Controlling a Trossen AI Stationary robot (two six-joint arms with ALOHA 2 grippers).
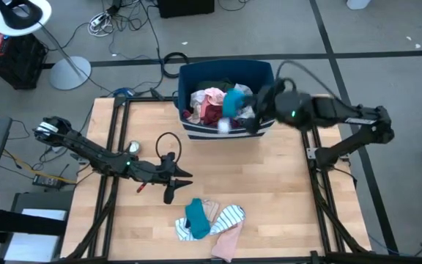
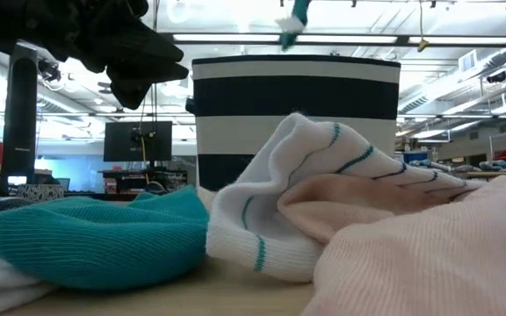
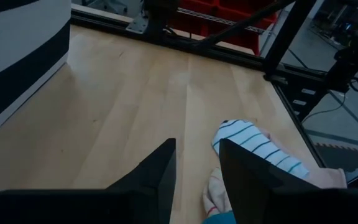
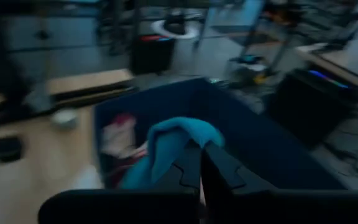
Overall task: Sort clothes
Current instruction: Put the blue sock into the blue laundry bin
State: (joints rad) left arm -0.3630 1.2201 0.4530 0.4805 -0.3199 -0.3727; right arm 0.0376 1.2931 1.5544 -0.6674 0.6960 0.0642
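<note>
Nearest my low camera I see the sorted pile at the table's front edge: a teal knit piece (image 2: 95, 241), a white garment with teal stripes (image 2: 323, 189) and a pale pink one (image 2: 429, 254), all touching each other. From above, the same 3 lie together on the wooden table (image 1: 284, 191), the teal one on the left of the heap, the pink one at the front.

Just behind the pile my left gripper (image 1: 176, 178) hangs over bare wood, its fingers (image 3: 160, 174) parted and holding nothing; its wrist camera shows the striped garment just beyond the fingertips.

Farther back stands the dark blue bin (image 1: 226, 73) with white bands, at the table's far edge. It holds more clothes, pink, dark red and white among them (image 1: 207, 103). My right gripper (image 4: 197, 165) is above the bin, clenched on a blue-teal garment (image 4: 176, 140) that hangs from the fingertips over the bin's right half.
</note>
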